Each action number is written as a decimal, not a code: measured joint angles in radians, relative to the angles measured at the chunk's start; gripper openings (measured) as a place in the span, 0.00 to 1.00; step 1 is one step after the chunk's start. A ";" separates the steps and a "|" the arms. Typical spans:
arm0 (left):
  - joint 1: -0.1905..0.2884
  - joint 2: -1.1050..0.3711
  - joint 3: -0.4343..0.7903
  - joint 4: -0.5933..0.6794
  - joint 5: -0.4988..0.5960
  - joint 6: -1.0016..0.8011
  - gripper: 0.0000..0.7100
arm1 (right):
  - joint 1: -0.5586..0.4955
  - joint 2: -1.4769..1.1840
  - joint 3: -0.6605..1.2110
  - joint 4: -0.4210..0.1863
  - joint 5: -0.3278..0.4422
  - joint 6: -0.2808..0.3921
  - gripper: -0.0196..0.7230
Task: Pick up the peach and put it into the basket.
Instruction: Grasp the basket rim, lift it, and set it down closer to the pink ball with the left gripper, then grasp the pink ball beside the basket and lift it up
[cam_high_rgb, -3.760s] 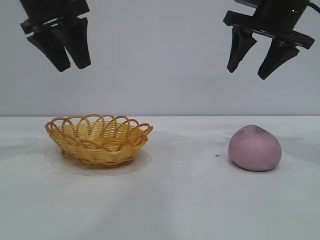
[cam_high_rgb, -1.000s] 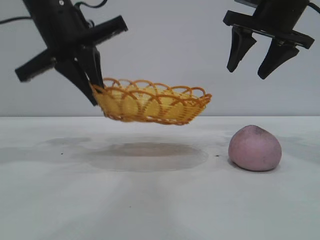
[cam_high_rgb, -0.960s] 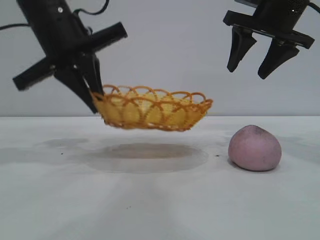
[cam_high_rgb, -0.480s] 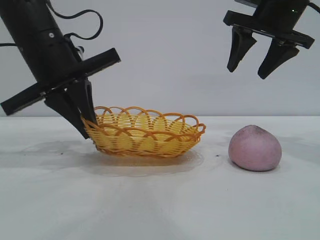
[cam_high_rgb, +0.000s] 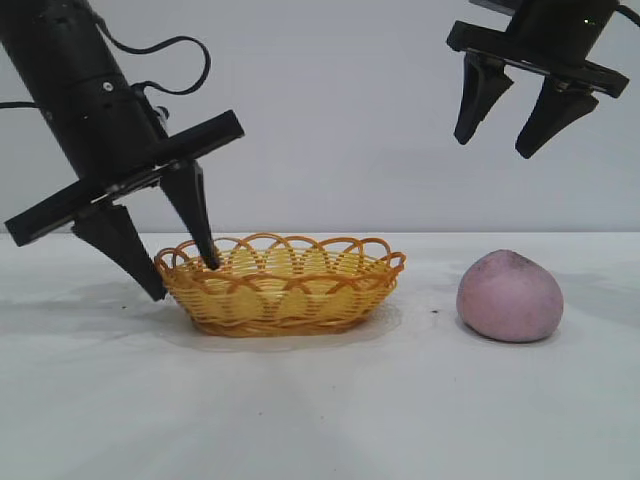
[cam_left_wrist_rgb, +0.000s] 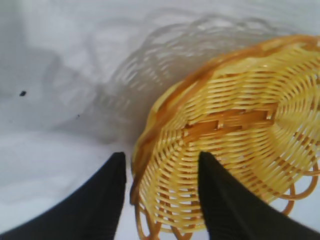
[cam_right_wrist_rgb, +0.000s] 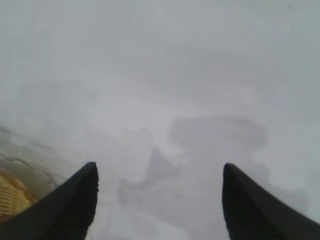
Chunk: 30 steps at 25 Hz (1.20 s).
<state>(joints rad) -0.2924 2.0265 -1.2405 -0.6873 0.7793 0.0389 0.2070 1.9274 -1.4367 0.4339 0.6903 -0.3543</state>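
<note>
The yellow woven basket (cam_high_rgb: 285, 288) with its orange looped rim sits flat on the white table, left of centre. My left gripper (cam_high_rgb: 183, 276) is open and straddles the basket's left rim, one finger outside and one inside; in the left wrist view the rim (cam_left_wrist_rgb: 142, 160) lies loose between the fingers of the left gripper (cam_left_wrist_rgb: 160, 162), with a gap on the outer side. The pink-mauve peach (cam_high_rgb: 510, 296) rests on the table at the right, untouched. High above the peach hangs my right gripper (cam_high_rgb: 495, 142), open and empty. The right wrist view shows the right gripper (cam_right_wrist_rgb: 159, 172) over bare table.
The white table (cam_high_rgb: 330, 410) runs to a plain grey wall behind. A strip of bare surface lies between basket and peach. A sliver of the basket (cam_right_wrist_rgb: 12, 197) shows in the right wrist view.
The left arm has lowered the basket from mid-air onto the table, and its jaws have opened off the rim. The right arm and the peach have not moved.
</note>
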 joint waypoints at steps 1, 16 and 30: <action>0.000 0.000 0.000 0.000 0.004 0.000 0.57 | 0.000 0.000 0.000 0.000 0.000 0.000 0.62; 0.000 -0.065 -0.211 0.475 0.220 -0.029 0.75 | 0.000 0.000 0.000 0.000 0.000 0.000 0.62; 0.062 -0.066 -0.278 0.837 0.331 -0.090 0.75 | 0.000 0.000 0.000 0.000 0.000 0.000 0.62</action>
<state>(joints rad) -0.2303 1.9602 -1.5188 0.1495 1.1106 -0.0506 0.2070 1.9274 -1.4367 0.4339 0.6903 -0.3543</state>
